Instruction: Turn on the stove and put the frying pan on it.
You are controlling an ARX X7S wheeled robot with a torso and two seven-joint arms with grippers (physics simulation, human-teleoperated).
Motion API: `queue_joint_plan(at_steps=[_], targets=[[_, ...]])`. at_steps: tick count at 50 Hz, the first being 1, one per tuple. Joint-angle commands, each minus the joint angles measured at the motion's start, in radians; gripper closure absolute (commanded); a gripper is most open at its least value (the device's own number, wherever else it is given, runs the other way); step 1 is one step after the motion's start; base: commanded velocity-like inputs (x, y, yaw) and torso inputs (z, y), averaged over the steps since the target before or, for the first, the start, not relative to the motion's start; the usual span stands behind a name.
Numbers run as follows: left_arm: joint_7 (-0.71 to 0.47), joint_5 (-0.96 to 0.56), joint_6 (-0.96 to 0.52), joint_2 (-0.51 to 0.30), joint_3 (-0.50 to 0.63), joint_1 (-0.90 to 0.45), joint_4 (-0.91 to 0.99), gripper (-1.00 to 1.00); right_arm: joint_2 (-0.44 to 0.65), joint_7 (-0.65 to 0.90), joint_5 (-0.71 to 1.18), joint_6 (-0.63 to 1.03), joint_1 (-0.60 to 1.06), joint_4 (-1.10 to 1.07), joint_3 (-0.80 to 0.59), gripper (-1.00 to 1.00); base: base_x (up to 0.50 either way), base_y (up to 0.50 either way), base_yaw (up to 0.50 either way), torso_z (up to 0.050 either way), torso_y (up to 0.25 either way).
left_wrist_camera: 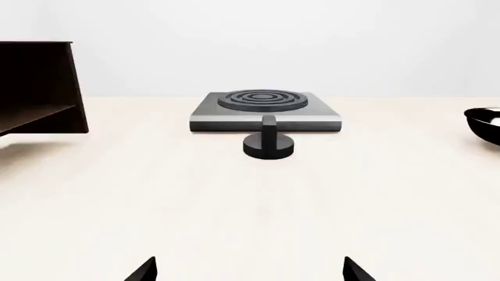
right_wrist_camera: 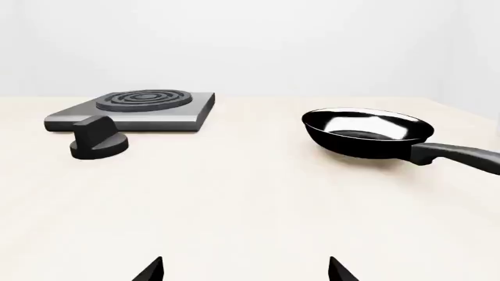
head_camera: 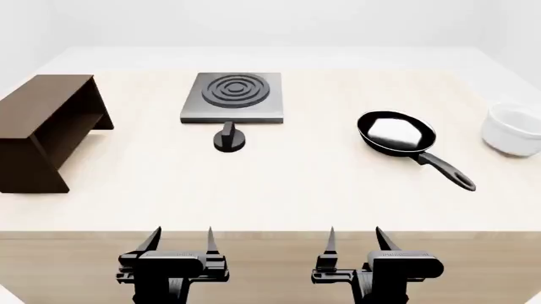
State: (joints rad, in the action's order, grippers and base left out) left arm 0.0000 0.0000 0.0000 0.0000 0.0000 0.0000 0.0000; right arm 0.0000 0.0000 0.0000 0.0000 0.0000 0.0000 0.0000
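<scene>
On the pale wooden table (head_camera: 279, 190), the stove waits with the pan beside it

Toward the far edge sits the flat square grey metal stove with a dark ringed burner (head_camera: 232, 96); its separate round black knob (head_camera: 229, 139) lies just in front, close to it. The small round black frying pan with a glossy inside (head_camera: 396, 134) rests well apart toward the right edge, long handle pointing at the near right corner. A white bowl (head_camera: 513, 130) stands at the right edge, a brown wooden shelf (head_camera: 47, 130) at the left edge. At the near edge, the left gripper (head_camera: 180, 239) and the right gripper (head_camera: 354, 237) both have fingers spread apart, holding nothing
</scene>
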Motion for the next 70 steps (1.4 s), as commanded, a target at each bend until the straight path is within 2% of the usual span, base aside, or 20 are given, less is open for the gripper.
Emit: queue_joint_plan(at_steps=[1,4,9,18,21,25,30,40,51,70], targets=[[-0.009,-0.027,-0.009,-0.017,0.015,-0.003,-0.001,-1.00,0.014,0.025,0.022,0.007,0.002,0.000,-0.012,-1.00,0.00,0.00,0.00,0.000,0.000],[-0.027,-0.023,0.008,-0.029,0.036,-0.002,-0.009,-1.00,0.028,0.067,-0.009,0.002,0.002,0.006,-0.035,-1.00,0.00,0.00,0.00,0.000,0.000],[-0.031,-0.040,0.015,-0.043,0.053,-0.003,-0.015,-1.00,0.040,0.058,0.050,-0.030,-0.004,0.009,-0.040,-1.00,0.00,0.00,0.00,0.000,0.000],[-0.039,-0.080,-0.044,-0.060,0.065,-0.018,-0.005,-1.00,0.056,0.106,0.077,0.084,0.028,-0.013,-0.038,-1.00,0.00,0.00,0.00,0.000,0.000],[-0.041,-0.057,-0.033,-0.082,0.081,-0.013,0.038,-1.00,0.068,0.110,0.078,0.169,0.022,-0.097,-0.053,-1.00,0.00,0.00,0.00,0.000,0.000],[-0.036,-0.058,-0.136,-0.102,0.097,0.002,0.165,-1.00,0.086,0.106,0.101,0.276,0.009,-0.256,-0.062,-1.00,0.00,0.00,0.00,0.000,0.000],[-0.055,-0.110,-0.294,-0.110,0.065,-0.026,0.300,-1.00,0.107,0.120,0.122,0.400,0.021,-0.418,-0.062,-1.00,0.00,0.00,0.00,0.000,0.000],[-0.093,-0.140,-0.413,-0.129,0.042,-0.050,0.439,-1.00,0.143,0.151,0.149,0.567,0.060,-0.588,-0.042,-1.00,0.00,0.00,0.00,0.000,0.000],[-0.110,-0.167,-0.418,-0.136,0.024,-0.053,0.466,-1.00,0.158,0.155,0.154,0.531,0.049,-0.633,-0.045,-1.00,0.05,0.00,0.00,0.000,0.000],[-0.123,-0.181,-0.409,-0.152,0.035,-0.062,0.443,-1.00,0.173,0.152,0.181,0.522,0.056,-0.608,-0.052,-1.00,0.50,0.00,0.00,0.000,0.000]])
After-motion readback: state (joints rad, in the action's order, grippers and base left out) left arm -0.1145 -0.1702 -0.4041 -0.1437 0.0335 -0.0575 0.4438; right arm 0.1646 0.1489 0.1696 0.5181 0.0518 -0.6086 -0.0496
